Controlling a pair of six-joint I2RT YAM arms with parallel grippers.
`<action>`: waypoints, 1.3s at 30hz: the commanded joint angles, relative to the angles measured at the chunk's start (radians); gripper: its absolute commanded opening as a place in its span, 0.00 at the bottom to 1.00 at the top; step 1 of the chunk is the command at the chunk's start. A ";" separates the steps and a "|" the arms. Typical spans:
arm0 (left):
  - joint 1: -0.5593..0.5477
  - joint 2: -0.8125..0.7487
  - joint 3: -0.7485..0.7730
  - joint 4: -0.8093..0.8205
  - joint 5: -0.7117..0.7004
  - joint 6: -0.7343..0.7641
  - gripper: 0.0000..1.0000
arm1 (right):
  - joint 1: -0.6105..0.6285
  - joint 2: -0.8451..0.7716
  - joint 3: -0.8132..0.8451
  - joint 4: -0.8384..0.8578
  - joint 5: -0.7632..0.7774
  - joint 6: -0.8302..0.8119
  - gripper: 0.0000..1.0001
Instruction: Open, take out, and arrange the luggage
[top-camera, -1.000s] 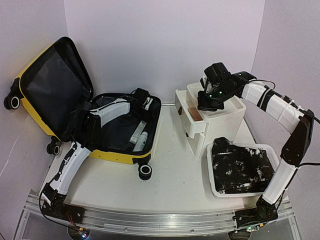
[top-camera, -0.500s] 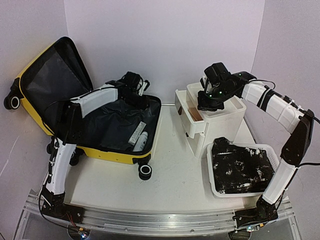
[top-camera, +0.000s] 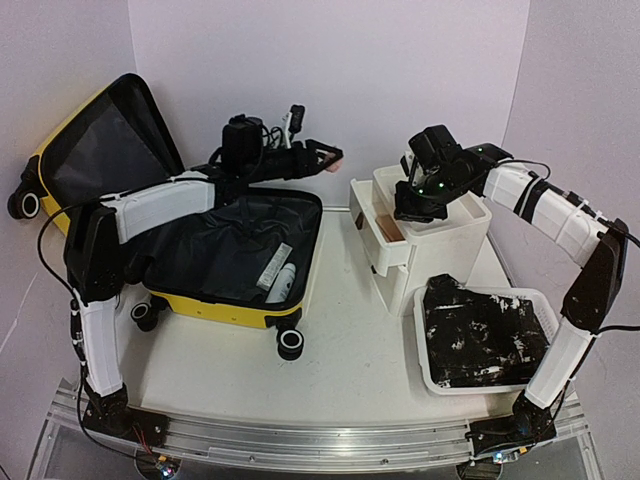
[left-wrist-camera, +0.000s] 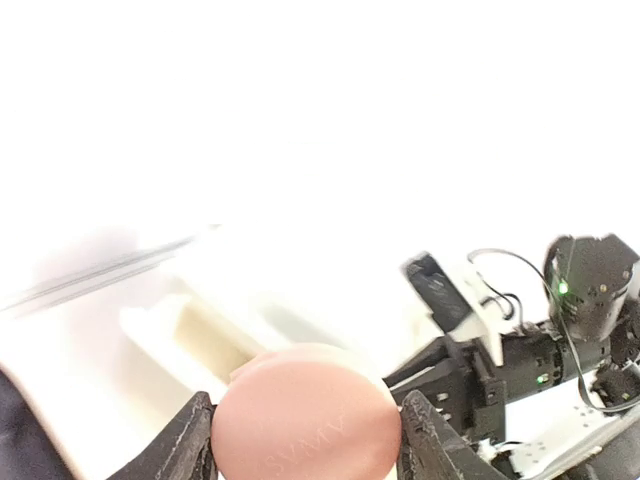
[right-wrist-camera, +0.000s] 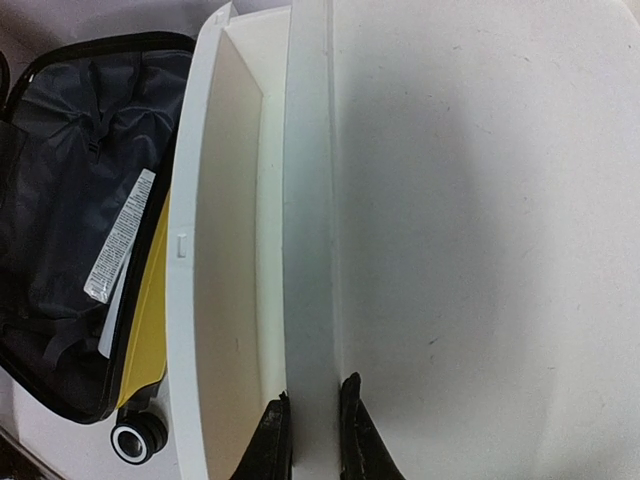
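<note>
Nearest to us on the right, the white basket (top-camera: 470, 390) holds a black-and-white patterned cloth (top-camera: 485, 335), so we judge that part of the unpacking is done. To the left, the luggage (top-camera: 225, 310) lies open on the table. A white tube (top-camera: 285, 283) and a labelled packet (top-camera: 272, 264) lie on its dark lining, and by our reckoning these are what is left to take out and put away. Farther right stands the white cabinet (top-camera: 445, 240) with its top drawer (top-camera: 365, 220) pulled out toward the luggage. The right gripper (right-wrist-camera: 310, 440) is closed tight on the cabinet's top front edge, right beside that drawer, and we take it to be steadying the unit. Beyond the luggage's far rim, the left gripper (left-wrist-camera: 308, 445) is raised in the air with its jaws clamped on a rounded pink object (left-wrist-camera: 305, 410), near the open drawer but not yet over it. Placing that piece looks like the step in hand. At the far left, the luggage's lid (top-camera: 100, 150) stands up against the wall.
</note>
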 joint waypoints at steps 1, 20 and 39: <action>-0.096 0.085 0.014 0.284 0.021 -0.087 0.38 | 0.008 -0.007 -0.015 0.081 -0.093 0.042 0.00; -0.178 0.277 0.037 0.422 -0.098 0.143 0.46 | 0.007 -0.046 -0.030 0.081 -0.076 0.030 0.00; -0.182 0.111 -0.080 0.292 -0.170 0.248 0.76 | 0.007 -0.043 -0.033 0.082 -0.083 0.032 0.00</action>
